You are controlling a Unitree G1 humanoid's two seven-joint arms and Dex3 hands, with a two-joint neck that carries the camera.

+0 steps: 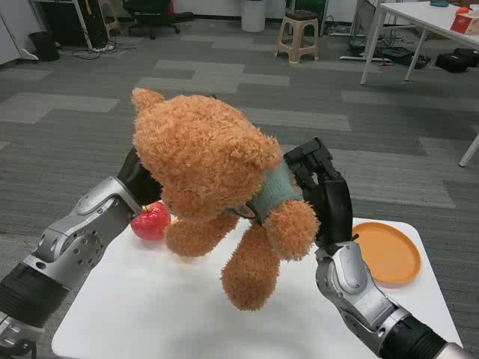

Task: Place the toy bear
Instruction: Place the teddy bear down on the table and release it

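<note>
Carry step: left hand (138, 179) & right hand (323, 196) clasp toy bear (217, 187) above surface (150, 314); next lower it, w/ release.

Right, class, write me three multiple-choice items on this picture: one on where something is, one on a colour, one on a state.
1. Where is the plate?
A. at the table's right edge
B. under the bear
C. on the floor

2. What colour is the round fruit-like toy beside the left hand?
A. blue
B. red
C. white

3. What state is the toy bear in?
A. lying flat on the table
B. sitting on the plate
C. held up between both hands

Answers: 1 A, the orange plate lies at the right rim; 2 B, it is plainly red; 3 C, the right hand and left hand press its sides above the tabletop.
</note>
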